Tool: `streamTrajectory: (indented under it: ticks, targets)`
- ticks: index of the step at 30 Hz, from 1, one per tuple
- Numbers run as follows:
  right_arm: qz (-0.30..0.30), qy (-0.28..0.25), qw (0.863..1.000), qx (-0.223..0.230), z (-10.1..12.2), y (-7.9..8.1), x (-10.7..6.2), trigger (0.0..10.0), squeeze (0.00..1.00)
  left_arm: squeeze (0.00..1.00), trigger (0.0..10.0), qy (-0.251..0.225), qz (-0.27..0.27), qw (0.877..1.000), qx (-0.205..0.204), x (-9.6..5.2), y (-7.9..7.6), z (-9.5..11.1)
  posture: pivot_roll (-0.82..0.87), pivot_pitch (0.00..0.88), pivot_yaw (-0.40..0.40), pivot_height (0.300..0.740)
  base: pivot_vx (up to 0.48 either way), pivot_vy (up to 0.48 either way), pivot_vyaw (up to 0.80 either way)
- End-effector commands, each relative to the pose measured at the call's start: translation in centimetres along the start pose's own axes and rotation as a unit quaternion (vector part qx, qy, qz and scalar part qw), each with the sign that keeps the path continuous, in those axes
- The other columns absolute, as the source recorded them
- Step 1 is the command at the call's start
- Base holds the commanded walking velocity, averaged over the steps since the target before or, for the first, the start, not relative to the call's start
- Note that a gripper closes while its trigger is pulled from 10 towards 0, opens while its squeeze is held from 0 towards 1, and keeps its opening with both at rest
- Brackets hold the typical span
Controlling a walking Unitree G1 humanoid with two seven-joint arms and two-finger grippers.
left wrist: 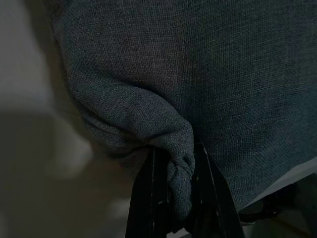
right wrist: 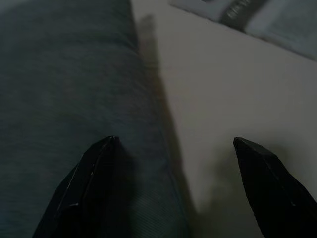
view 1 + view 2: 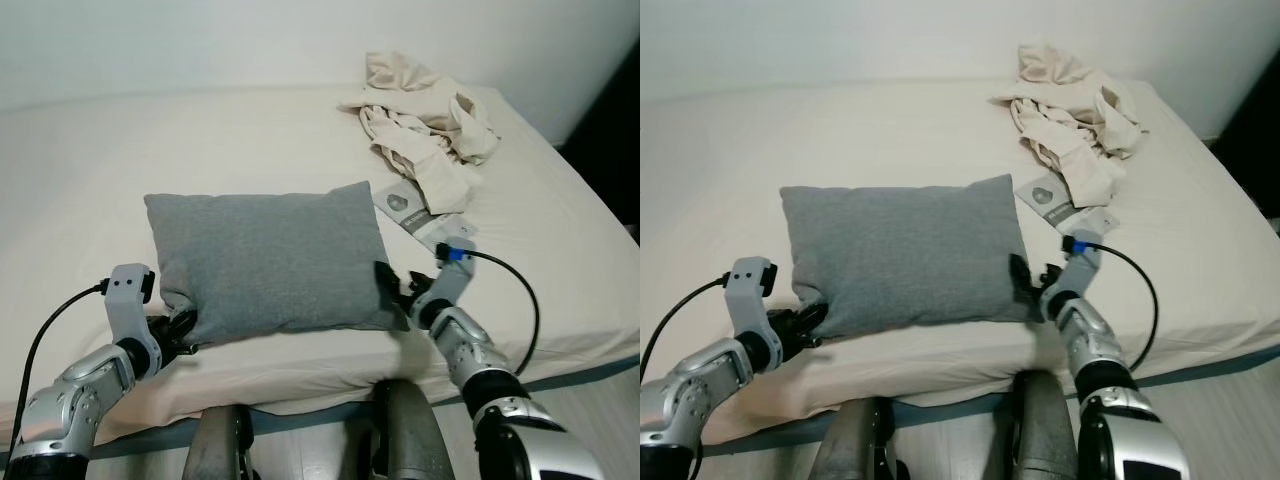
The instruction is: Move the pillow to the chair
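A grey pillow (image 3: 270, 260) lies on the cream bed (image 3: 200, 150), near its front edge. My left gripper (image 3: 180, 328) is shut on the pillow's front left corner; in the left wrist view the two black fingers (image 1: 154, 198) pinch a fold of grey fabric (image 1: 178, 168). My right gripper (image 3: 395, 288) is open at the pillow's right edge. The right wrist view has one finger (image 2: 89, 173) over the pillow (image 2: 64, 99) and the other finger (image 2: 272, 173) over the sheet, with the pillow's edge between them.
A crumpled beige cloth (image 3: 425, 125) lies at the back right of the bed. A grey and white flat packet (image 3: 420, 215) lies just right of the pillow. My own legs (image 3: 400, 430) stand against the bed's front edge. A dark gap (image 3: 610, 110) runs along the bed's right side.
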State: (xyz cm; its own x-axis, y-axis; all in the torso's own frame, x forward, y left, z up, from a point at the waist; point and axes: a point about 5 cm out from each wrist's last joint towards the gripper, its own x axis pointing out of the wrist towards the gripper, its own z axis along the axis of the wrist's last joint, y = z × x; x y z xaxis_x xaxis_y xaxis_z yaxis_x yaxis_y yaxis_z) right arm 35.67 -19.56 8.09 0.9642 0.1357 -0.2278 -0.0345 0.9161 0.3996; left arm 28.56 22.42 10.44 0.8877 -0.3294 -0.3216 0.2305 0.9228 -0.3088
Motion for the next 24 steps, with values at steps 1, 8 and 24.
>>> streamTrajectory:
  ticks: [1,8,24]
  targets:
    - [-0.008,0.022,1.0,0.006,-1.1,0.1,0.0,10.0,1.0,0.0,0.0,0.038,-0.019,0.999,-0.013,0.4,-0.7,-1.7,0.08,0.229,0.022,0.593,0.0,0.0,0.0]
    - [0.095,0.143,0.984,0.056,-5.2,3.8,0.1,10.0,1.0,0.0,0.0,0.042,-0.026,0.999,-0.008,0.6,-0.8,-1.3,0.1,0.247,0.024,0.593,0.0,0.0,0.0]
    - [0.297,0.164,0.932,0.124,-6.9,11.8,0.0,0.0,0.0,0.0,0.0,0.031,-0.052,0.998,-0.031,1.2,-3.3,-2.0,0.09,0.234,0.012,0.593,0.0,0.0,0.0]
